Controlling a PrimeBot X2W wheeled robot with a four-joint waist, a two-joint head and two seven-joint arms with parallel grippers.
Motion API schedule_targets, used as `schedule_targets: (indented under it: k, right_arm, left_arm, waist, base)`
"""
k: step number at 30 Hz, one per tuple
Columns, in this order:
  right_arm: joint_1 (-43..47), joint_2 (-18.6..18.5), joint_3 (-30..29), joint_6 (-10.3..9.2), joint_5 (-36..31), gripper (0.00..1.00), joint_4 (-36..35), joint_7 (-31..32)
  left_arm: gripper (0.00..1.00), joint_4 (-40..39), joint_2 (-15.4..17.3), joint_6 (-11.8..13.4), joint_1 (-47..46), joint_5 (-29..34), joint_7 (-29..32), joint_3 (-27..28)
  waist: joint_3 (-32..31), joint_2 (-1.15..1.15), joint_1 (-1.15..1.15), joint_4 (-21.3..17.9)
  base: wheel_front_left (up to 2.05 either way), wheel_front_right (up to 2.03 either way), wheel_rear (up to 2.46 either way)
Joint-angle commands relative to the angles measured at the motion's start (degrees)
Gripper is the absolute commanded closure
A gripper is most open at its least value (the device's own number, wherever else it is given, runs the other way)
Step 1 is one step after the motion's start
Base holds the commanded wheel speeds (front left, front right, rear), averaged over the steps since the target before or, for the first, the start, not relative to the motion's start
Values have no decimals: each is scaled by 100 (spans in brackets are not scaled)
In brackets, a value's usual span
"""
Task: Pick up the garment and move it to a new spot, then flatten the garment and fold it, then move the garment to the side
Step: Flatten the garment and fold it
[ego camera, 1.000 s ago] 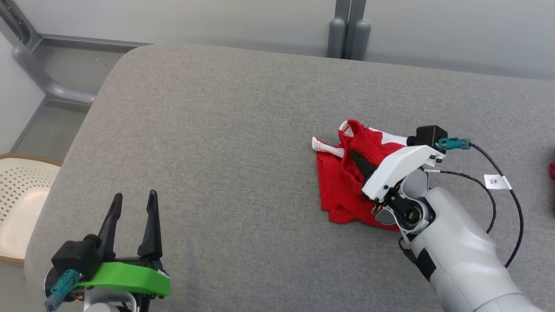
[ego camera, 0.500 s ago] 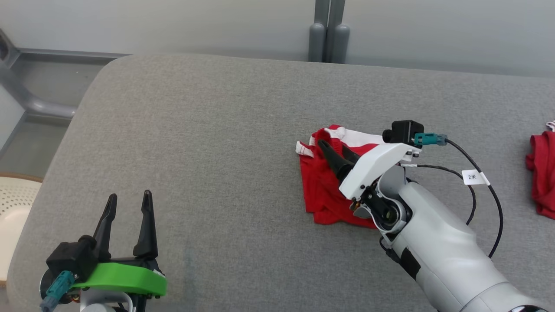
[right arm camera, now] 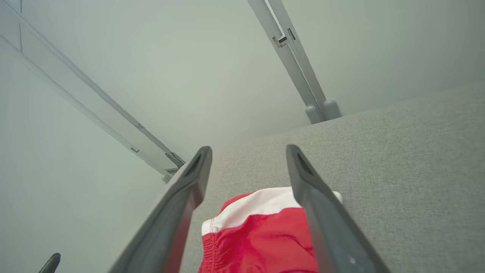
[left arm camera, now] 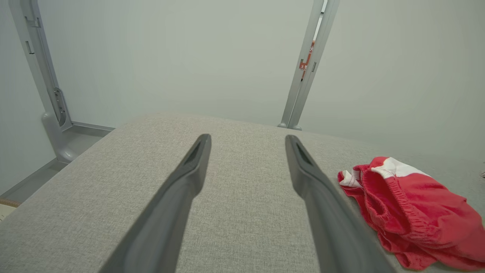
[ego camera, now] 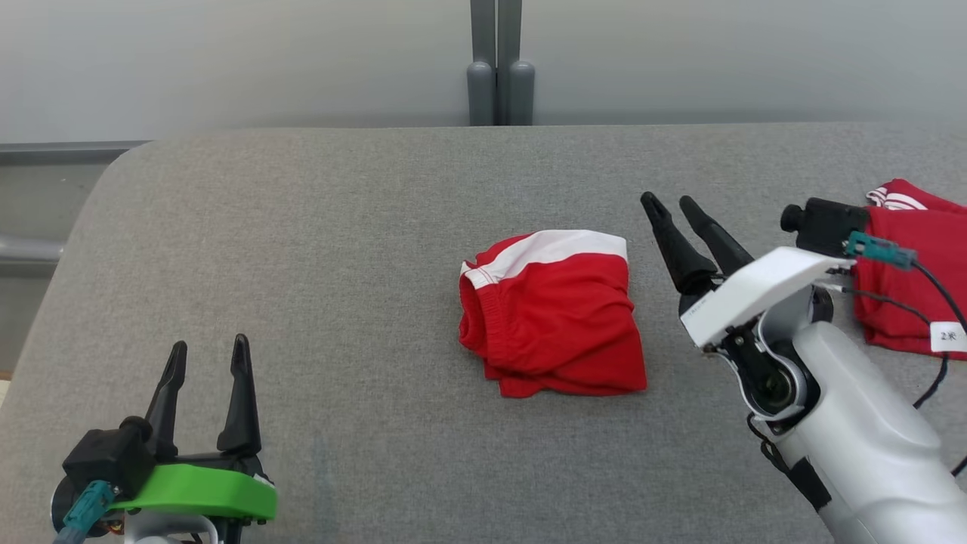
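shorts (ego camera: pixel 555 317): folded bundle, middle of desk (ego camera: pixel 340 227), nothing holding them | right pincer (ego camera: pixel 668 200): open, empty, just beside them | left pincer (ego camera: pixel 210 344): open, empty, well apart | handling: looks light, floppy, not fragile, so you'd best pinch the waistband (ego camera: pixel 559 245) or a hem corner, I reckon

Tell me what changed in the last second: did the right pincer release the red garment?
Yes. The right pincer, shut on the red garment a second ago, opened, let go and drew back to the garment's right, clear of the cloth. The garment lies folded on the grey surface. The head camera turned too, bringing a second red garment into view. Unchanged: the left pincer, open and empty.
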Motion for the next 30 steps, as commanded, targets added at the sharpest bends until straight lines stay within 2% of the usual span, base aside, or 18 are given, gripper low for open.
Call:
schedule_targets:
  k: [1, 4, 7, 19, 23, 30]
  right_arm:
    - [181, -60, -26, 5, -118, 0, -178, -65]
    - [516, -239, -164, 4, -512, 0, -633, -263]
    - [866, -260, -486, 4, -963, 0, -982, -538]
    - [2232, 236, -1756, 4, -2979, 0, -1726, -1019]
    - [2476, 362, -1950, 4, -3473, 0, -1811, -1041]
    - [2602, 553, -2104, 4, -3775, 0, -1893, -1053]
  left_arm:
    - [0, -43, 57, 33, 67, -42, -31, 34]
    - [0, -108, 97, 60, 99, -28, -35, 88]
    - [0, -178, 109, 93, 134, 10, -38, 117]
    - [0, -316, 164, 177, 367, 49, -48, 207]
    - [0, -348, 130, 193, 435, 80, -39, 207]
    - [0, -357, 97, 178, 465, 154, -43, 212]
  waist:
    - [-50, 0, 0, -78]
    - [-78, 0, 0, -164]
    - [-112, 0, 0, -246]
    - [-332, 0, 0, -464]
    - [-347, 0, 0, -476]
    - [-297, 0, 0, -463]
  base:
    - [0, 0, 0]
    - [0, 0, 0]
    - [0, 0, 0]
    - [0, 0, 0]
    - [0, 0, 0]
    - [0, 0, 0]
